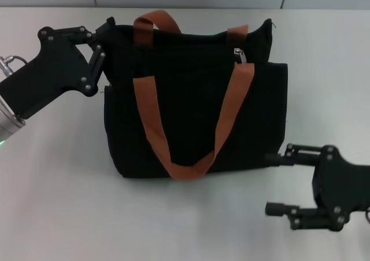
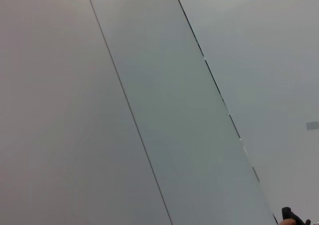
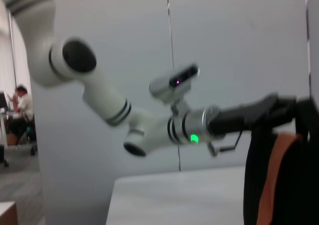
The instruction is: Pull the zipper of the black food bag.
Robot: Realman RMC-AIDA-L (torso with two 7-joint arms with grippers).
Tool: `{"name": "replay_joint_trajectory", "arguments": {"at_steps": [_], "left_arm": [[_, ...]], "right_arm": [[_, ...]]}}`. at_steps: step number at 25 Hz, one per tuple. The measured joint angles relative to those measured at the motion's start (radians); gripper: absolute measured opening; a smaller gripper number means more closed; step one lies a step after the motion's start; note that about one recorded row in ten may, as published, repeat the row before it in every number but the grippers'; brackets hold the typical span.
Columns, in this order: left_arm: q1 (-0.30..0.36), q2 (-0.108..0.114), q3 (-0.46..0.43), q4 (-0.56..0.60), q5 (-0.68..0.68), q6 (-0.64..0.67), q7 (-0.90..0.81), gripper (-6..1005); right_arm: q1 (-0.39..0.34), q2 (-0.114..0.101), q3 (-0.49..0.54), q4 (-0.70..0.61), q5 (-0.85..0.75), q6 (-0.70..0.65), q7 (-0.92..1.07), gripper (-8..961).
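The bag [image 1: 193,99] stands upright on the bench [image 1: 58,214], its zipper [image 1: 239,55] lying on the top front edge, toward the right end, just above one orange strap [image 1: 231,107]. We see the left tool [image 1: 103,44] pressed to the bag's upper left corner, apparently pinching the fabric there, though we cannot tell its grip for certain. The right tool [image 1: 275,183] sits wide apart beside the bag's lower right corner, well below the zipper. We judge the risks plain: the strap may snag the approaching fingers, or the soft bag may drag along if the left hold slips.
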Motion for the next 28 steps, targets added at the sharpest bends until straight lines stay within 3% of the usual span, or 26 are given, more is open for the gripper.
{"name": "replay_joint_trajectory", "arguments": {"at_steps": [15,21,23,24,25,26,27,28], "left_arm": [[0.024,0.002,0.009,0.014,-0.003,-0.011,-0.112,42],[0.026,0.004,0.014,0.036,0.0,-0.008,-0.15,232],[0.041,0.006,0.042,0.162,0.029,-0.015,-0.32,311],[0.041,0.006,0.042,0.162,0.029,-0.015,-0.32,350],[0.053,0.009,0.052,0.262,0.065,-0.014,-0.46,390],[0.059,0.024,0.057,0.359,0.122,0.005,-0.601,429],[0.059,0.024,0.057,0.359,0.122,0.005,-0.601,508],[0.06,0.037,0.062,0.404,0.155,0.021,-0.674,587]], "right_arm": [[-0.008,0.004,0.002,0.007,-0.012,0.006,-0.009,717],[-0.012,0.004,0.002,0.008,-0.012,0.005,-0.007,717],[-0.015,0.004,0.002,0.008,-0.01,0.008,-0.006,717],[-0.016,0.004,0.002,0.008,-0.009,0.009,-0.006,717],[-0.016,0.004,0.003,0.008,-0.009,0.01,-0.006,717],[-0.016,0.004,0.006,0.008,-0.008,0.011,-0.006,717],[-0.016,0.004,0.006,0.008,-0.008,0.011,-0.006,717],[-0.016,0.004,0.008,0.008,-0.008,0.011,-0.006,717]]}}
